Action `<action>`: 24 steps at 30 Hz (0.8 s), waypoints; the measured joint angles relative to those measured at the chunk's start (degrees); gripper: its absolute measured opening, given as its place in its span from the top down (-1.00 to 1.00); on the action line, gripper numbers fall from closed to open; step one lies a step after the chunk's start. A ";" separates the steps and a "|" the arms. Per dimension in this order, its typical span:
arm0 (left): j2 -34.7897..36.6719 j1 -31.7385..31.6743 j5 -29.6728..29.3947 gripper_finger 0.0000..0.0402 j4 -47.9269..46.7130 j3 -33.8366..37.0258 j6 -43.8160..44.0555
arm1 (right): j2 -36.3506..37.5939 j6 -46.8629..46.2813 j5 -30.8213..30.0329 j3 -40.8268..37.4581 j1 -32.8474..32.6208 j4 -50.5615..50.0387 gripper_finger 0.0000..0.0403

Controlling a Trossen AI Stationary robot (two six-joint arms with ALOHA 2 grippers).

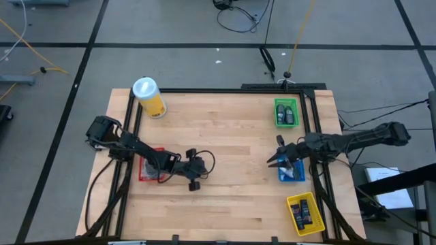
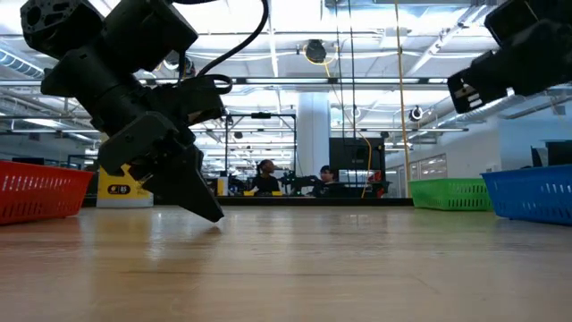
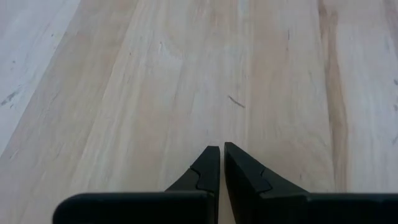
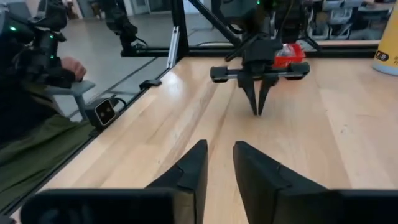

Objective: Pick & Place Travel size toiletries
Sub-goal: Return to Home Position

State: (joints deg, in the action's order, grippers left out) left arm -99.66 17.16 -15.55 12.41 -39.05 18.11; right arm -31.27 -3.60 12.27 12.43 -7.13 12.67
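My left gripper (image 1: pixel 194 178) (image 3: pixel 221 152) is shut with nothing between its fingers. It points down at bare wood just right of the red bin (image 1: pixel 147 167), tips close to the table (image 2: pixel 214 215); the right wrist view shows it farther off (image 4: pixel 258 106). My right gripper (image 1: pixel 274 158) (image 4: pixel 219 152) is open and empty, level over the wood beside the blue bin (image 1: pixel 293 170). Small dark toiletries lie in the green bin (image 1: pixel 286 113), dark and blue ones in the yellow bin (image 1: pixel 304 213), and pale ones in the blue bin. The left arm hides part of the inside of the red bin.
A yellow canister with a white lid (image 1: pixel 149 97) stands near the far left corner. A black frame (image 1: pixel 204 90) edges the table. Bare wood lies between the two grippers. A person's hand and green trouser leg show beyond the table's edge.
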 joint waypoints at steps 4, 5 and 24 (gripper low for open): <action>0.00 -0.28 0.00 0.89 1.22 0.00 0.02 | 5.99 -0.05 0.01 -3.11 0.43 -0.01 0.69; 0.00 -0.28 0.00 0.89 1.48 0.00 0.02 | 7.36 -0.01 0.02 -3.79 0.43 -0.01 0.70; 7.38 -1.98 0.08 0.90 11.66 0.83 -8.44 | 26.55 0.33 -0.52 -11.39 0.43 -6.32 0.71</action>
State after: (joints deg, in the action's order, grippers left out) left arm -92.28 15.18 -15.47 24.07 -38.22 9.66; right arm -4.71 -3.27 11.75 1.04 -6.70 6.36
